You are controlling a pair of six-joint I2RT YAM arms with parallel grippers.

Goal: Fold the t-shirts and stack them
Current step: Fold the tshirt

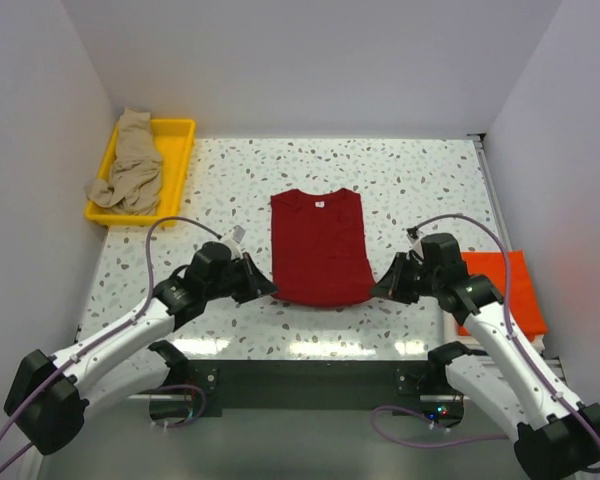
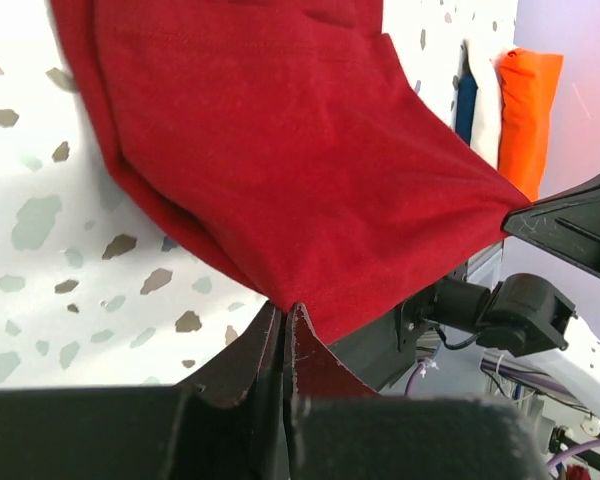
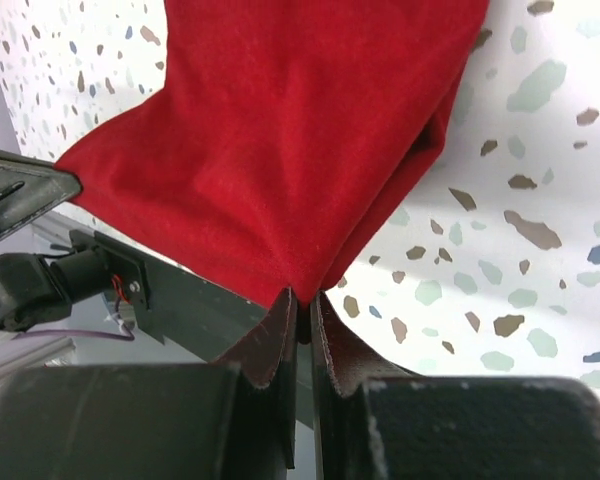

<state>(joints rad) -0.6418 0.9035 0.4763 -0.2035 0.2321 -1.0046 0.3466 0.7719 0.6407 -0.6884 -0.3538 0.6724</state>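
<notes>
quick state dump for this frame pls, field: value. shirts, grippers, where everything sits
red shirt: lying mid-table, sleeves folded in, collar at the far end
left gripper: shut on the shirt's near left hem corner
right gripper: shut on the shirt's near right hem corner
tan shirt: crumpled, in the yellow tray
tray position: far left corner of the table
orange shirt: folded flat at the table's right edge, beside the right arm
</notes>
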